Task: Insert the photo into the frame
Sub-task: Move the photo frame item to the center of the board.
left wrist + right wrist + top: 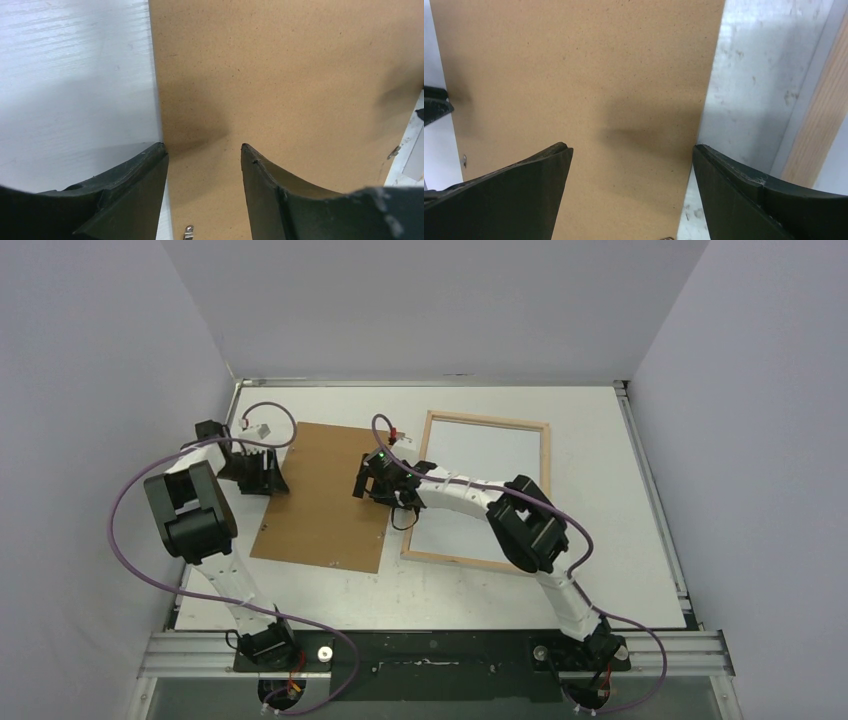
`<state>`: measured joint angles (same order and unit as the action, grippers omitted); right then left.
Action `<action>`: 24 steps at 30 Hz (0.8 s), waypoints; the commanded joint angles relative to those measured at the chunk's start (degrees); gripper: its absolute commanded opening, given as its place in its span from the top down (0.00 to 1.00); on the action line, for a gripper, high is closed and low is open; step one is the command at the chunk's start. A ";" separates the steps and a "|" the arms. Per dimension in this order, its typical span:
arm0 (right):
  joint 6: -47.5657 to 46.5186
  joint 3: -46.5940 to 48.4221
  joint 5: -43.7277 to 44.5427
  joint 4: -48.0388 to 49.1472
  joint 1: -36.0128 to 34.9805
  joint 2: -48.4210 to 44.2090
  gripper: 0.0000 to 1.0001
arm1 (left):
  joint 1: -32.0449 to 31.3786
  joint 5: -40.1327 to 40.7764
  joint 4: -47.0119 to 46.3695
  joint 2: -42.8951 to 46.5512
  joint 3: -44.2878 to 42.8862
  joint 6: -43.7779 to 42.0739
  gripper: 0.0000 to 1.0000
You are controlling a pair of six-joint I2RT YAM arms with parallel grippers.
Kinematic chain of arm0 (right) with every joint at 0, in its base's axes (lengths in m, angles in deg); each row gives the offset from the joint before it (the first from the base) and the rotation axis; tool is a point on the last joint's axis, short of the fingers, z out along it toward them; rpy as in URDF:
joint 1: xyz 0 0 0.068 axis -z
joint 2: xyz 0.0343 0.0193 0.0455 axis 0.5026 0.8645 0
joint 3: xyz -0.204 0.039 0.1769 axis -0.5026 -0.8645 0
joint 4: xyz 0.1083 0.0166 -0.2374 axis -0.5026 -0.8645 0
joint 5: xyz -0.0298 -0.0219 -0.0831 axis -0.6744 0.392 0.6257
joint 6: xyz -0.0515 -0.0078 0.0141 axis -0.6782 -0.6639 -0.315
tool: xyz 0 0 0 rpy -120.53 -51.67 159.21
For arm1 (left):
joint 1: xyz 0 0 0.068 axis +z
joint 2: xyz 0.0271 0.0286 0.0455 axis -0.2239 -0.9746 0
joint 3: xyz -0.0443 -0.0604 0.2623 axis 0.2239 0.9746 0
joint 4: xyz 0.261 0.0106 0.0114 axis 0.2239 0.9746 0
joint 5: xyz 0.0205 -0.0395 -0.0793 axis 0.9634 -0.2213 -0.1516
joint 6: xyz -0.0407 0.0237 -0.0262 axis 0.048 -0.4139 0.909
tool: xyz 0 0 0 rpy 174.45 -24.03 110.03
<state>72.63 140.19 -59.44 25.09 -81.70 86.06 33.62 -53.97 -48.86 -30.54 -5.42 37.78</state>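
Straddling the backing panel (320, 500) from both sides: that was how the two claws stood. Over the panel's left edge sat the left gripper (202, 147), one finger above bare table (620, 490), the other above the fibreboard. Its jaws were parted and clasped nothing I could see. Over the panel's right edge hung the right gripper (631, 147), jaws spread wide, likewise empty.

To the right of the panel lay the frame (490, 419), flat, with a strip of table between them, not touching. Its long axis ran roughly parallel to the panel's long side, the far end leaning a little rightward. From the right claw it lay close by on the right. From the left claw it was well apart, the whole panel between. The right arm was plainly nearer — its forearm crossed above the frame.

As for the photo (485, 455), a smooth white field filled the frame, its tint slightly off from the table's. I judged it the print lying face down inside, long axis matching the frame's. No image side showed — could not confirm.
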 commanded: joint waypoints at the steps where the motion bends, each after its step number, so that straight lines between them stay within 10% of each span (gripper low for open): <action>1: 4.74 -1.77 -7.89 9.02 -3.14 -7.14 0.08 | -2.33 -8.91 6.06 -0.82 2.96 1.43 0.48; 24: 3.46 -3.80 -4.90 11.42 -3.23 -13.56 0.08 | -4.62 -9.97 5.32 0.79 6.12 1.39 0.49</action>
<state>75.47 134.37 -64.77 32.44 -84.56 77.23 29.60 -62.69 -47.31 -29.51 -1.29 39.11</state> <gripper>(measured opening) 0.925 0.509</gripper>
